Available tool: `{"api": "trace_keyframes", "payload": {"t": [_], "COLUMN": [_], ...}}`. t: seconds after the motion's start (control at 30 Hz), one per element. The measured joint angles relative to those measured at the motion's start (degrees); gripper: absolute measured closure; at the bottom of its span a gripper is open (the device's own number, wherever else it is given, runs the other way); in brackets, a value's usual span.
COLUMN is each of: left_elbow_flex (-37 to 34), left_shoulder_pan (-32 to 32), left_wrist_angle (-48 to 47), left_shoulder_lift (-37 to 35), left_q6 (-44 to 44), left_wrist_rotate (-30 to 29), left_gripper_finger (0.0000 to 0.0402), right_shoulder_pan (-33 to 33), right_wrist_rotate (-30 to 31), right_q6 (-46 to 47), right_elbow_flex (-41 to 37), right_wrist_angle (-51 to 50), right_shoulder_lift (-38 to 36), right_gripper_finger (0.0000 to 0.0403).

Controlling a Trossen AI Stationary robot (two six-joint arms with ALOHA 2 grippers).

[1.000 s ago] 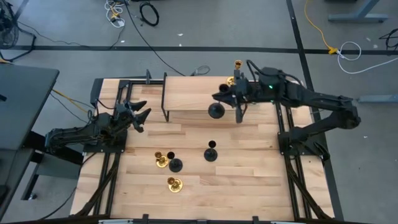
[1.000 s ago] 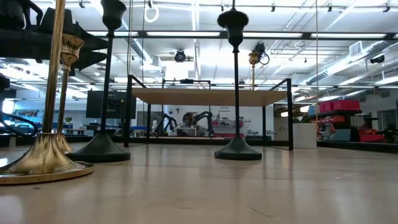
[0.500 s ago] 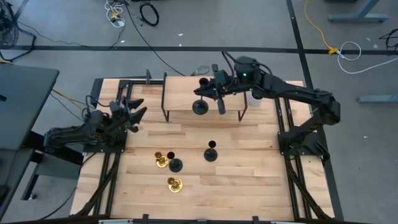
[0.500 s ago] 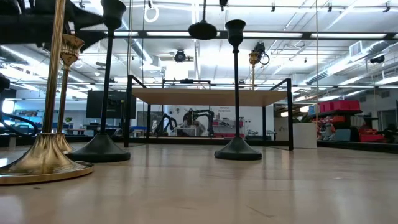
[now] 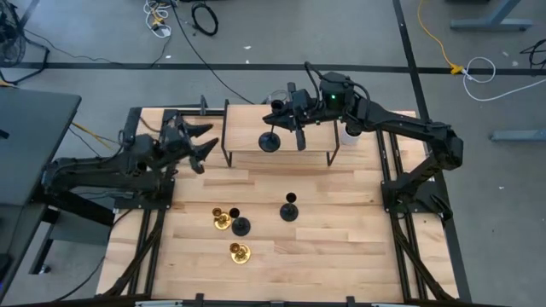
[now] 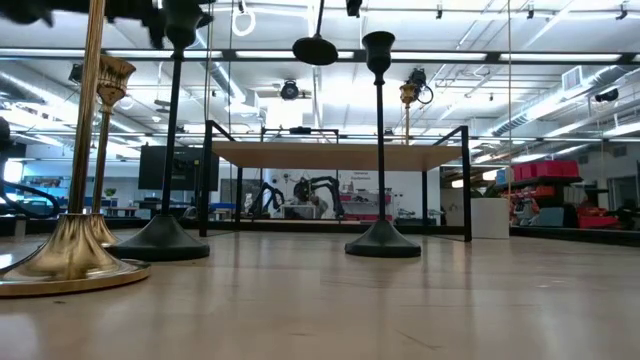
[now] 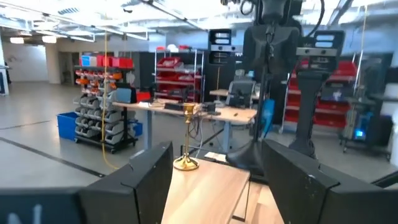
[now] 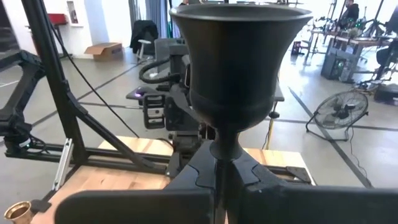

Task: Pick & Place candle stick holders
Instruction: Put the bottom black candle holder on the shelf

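Observation:
My right gripper (image 5: 288, 119) is shut on a matte black candle stick holder (image 5: 270, 142), held above the raised wooden shelf (image 5: 247, 147) at the table's far side. Its round base shows high in the low view (image 6: 315, 50). My left gripper (image 5: 201, 147) is open and empty, left of the shelf. One gold holder (image 7: 186, 163) stands on the shelf. Two gold holders (image 5: 222, 219) (image 5: 239, 252) and two black ones (image 5: 241, 226) (image 5: 290, 211) stand on their bases on the table. My right gripper pinches the black holder's thin stem (image 8: 217, 177) between its two fingers, just below the flared cup (image 8: 239, 62). The fingers come roughly level from the table's right side and lie across the stem. The holder hangs base down, lifted clear of the shelf.
A small white pot (image 5: 350, 132) stands by the shelf's right end, under my right arm. The shelf has black metal legs (image 5: 226, 136). Bare wood lies between the shelf and the standing holders, and on the table's right half.
My right gripper has gone toward the table's left edge along the shelf, carrying the black holder clear above it. My left gripper has gone up and toward the right, closer to the shelf's left end.

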Motion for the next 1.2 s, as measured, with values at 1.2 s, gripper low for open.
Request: {"api": "trace_keyframes", "payload": {"t": [1.2], "left_elbow_flex": [30.5], "left_shoulder_pan": [0.0], "left_wrist_angle": [0.7], "left_shoulder_lift": [41.3], "left_q6": [3.4], "left_wrist_rotate": [9.8], "left_gripper_finger": [0.0157], "right_shoulder_pan": [0.0], "right_wrist_rotate": [-1.3], "right_q6": [-0.2], "right_elbow_flex": [0.0], "right_wrist_angle": [-1.4], "right_shoulder_lift": [0.0], "right_gripper_finger": [0.0399]}}
